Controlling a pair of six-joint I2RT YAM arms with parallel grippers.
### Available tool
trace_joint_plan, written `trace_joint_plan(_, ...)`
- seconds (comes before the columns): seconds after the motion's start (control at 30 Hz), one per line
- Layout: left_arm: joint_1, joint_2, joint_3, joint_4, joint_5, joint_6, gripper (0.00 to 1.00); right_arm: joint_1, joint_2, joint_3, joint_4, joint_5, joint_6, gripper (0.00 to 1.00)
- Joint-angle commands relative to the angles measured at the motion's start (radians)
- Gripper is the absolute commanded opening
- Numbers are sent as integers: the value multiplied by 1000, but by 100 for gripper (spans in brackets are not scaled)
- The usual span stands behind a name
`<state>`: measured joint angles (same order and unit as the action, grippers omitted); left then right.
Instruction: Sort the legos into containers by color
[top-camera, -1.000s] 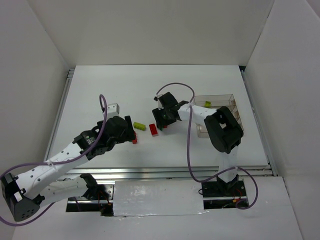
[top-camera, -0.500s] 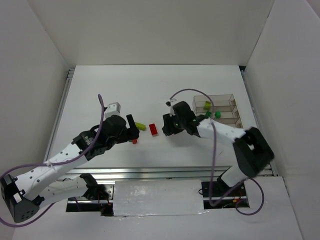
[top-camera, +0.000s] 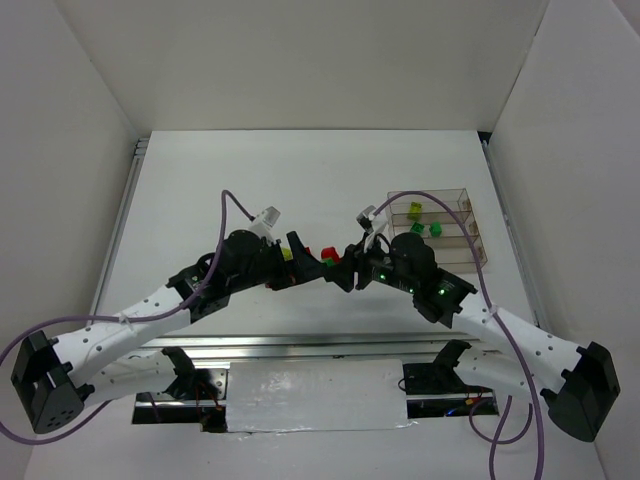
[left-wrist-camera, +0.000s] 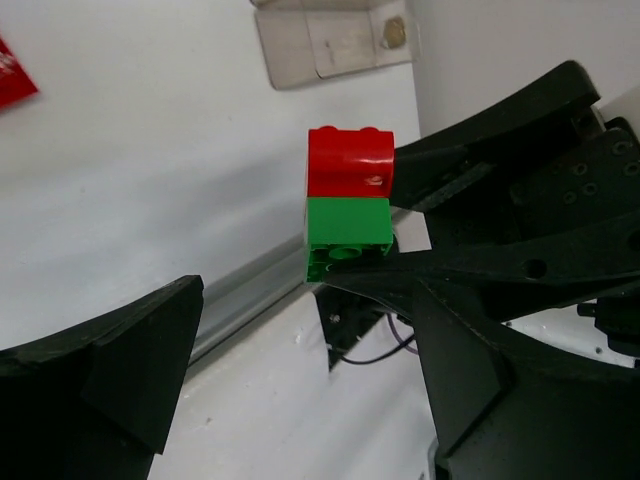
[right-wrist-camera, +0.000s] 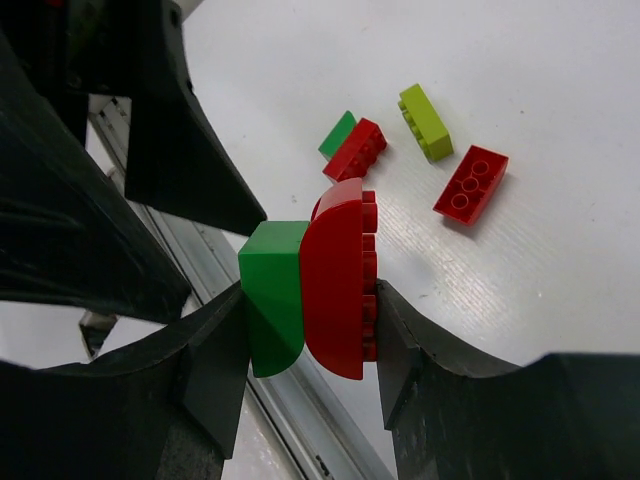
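My right gripper (right-wrist-camera: 310, 330) is shut on a red brick (right-wrist-camera: 340, 285) joined to a dark green brick (right-wrist-camera: 272, 295), held above the table. In the top view the right gripper (top-camera: 350, 268) and my left gripper (top-camera: 308, 262) meet nose to nose at mid-table. The left gripper (left-wrist-camera: 300, 380) is open, its fingers either side of and just short of the joined pair (left-wrist-camera: 348, 205). The clear containers (top-camera: 435, 225) sit at the right, with a yellow-green brick (top-camera: 414, 208) and green bricks (top-camera: 428, 229) inside.
Loose on the table below the right gripper lie a yellow-green brick (right-wrist-camera: 425, 122), a red brick (right-wrist-camera: 471, 184) and a red brick (right-wrist-camera: 355, 150) over a green one (right-wrist-camera: 338, 133). The metal front rail (right-wrist-camera: 215, 270) runs close by.
The right gripper has risen with the red and green pair lifted off the table. The left gripper has swung right to face it, open.
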<state>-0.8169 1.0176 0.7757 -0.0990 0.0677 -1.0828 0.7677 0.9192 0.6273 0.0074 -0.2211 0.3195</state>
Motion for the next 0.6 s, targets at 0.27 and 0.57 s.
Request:
trace_joint_plan(0.27,-30,39,-7,176,92,-32,79,16,-2,37,59,-50,29,1)
trace_joint_plan(0.57,-30,39,-10,127,14,-31,82,28,-36,-11,75,-67,9,2)
